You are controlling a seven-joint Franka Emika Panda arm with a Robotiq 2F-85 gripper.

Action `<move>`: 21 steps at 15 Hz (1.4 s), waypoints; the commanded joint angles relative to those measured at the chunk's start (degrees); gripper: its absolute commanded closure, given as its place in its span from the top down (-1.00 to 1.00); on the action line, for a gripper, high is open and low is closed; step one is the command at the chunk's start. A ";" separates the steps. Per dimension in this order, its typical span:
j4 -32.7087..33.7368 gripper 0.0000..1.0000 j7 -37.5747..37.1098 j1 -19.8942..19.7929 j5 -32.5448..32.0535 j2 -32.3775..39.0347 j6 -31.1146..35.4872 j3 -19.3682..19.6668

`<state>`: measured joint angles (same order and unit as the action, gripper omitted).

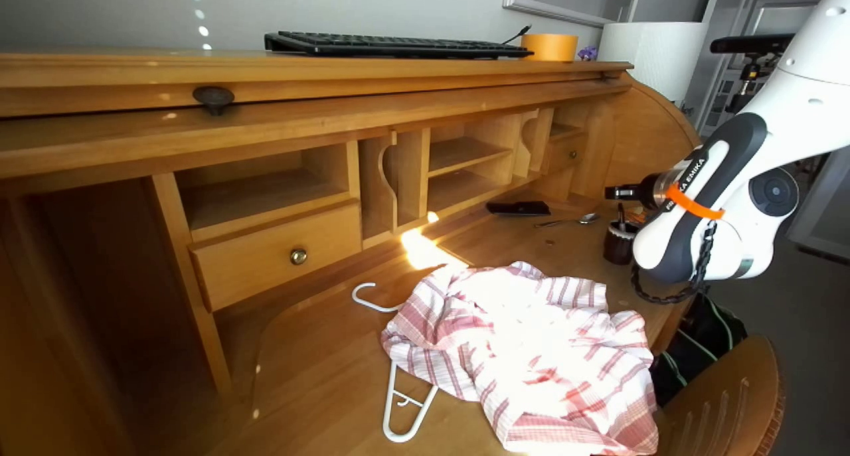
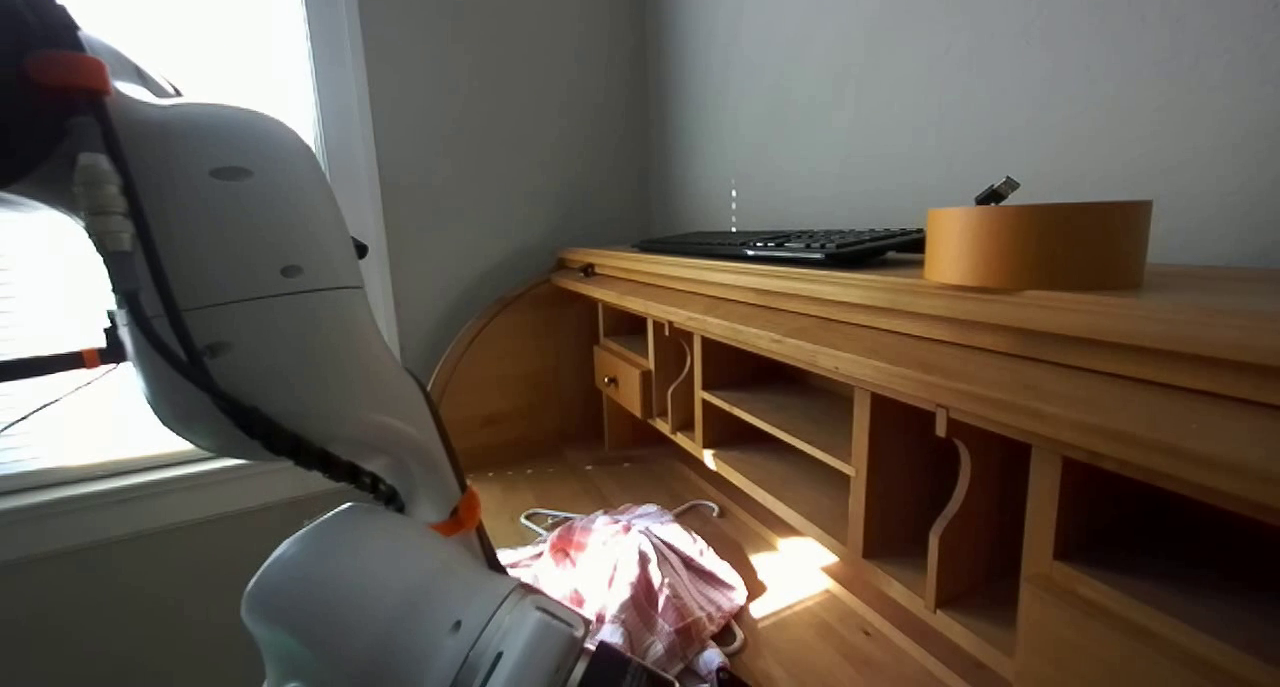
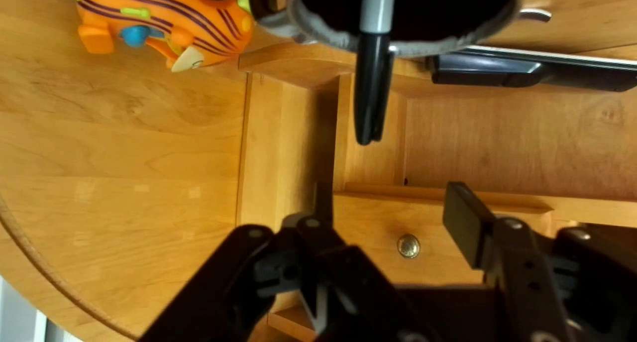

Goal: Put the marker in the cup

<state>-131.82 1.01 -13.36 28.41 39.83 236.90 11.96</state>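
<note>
Our end effector (image 3: 390, 210) has its fingers (image 3: 468, 225) spread wide in the wrist view, the front of a small drawer (image 3: 378, 230) showing right through the gap between them. We've got the marker (image 3: 372, 75) in the cup (image 1: 617, 247): it stands there with its black cap upward, the grey barrel dropping past the pale rim into the dark inside. Where does that put it for us? In an exterior view, cup and marker are below the end effector, the cap's end just under it, and the wrist view shows us that cap apart from both fingers. The cup itself sits on the surface (image 1: 319, 376), and right near it we spot an orange toy (image 3: 169, 21) with dark stripes. A spoon (image 1: 588, 219) lies close by, then a dark flat object (image 1: 518, 208) over by the shelves (image 1: 465, 154). Also on the surface, we find the striped cloth (image 1: 524, 350), bunched in bright light, white hanger (image 1: 398, 437) poking out from under it. Up on the ledge (image 1: 372, 69), in both exterior views, we see a keyboard (image 1: 398, 45) and a tan-orange round container (image 2: 1038, 245).
</note>
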 commanded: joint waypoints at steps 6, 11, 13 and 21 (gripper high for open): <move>-9.11 1.00 9.36 4.40 -0.51 -19.63 -20.22 3.48; -13.45 1.00 22.66 4.80 3.44 -35.22 -40.62 4.69; -13.03 1.00 30.43 7.31 7.04 -38.37 -49.17 9.43; -8.22 1.00 16.49 -1.69 -28.10 -43.60 -82.92 11.49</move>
<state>-141.21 24.73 -14.53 11.55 -0.35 165.20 23.32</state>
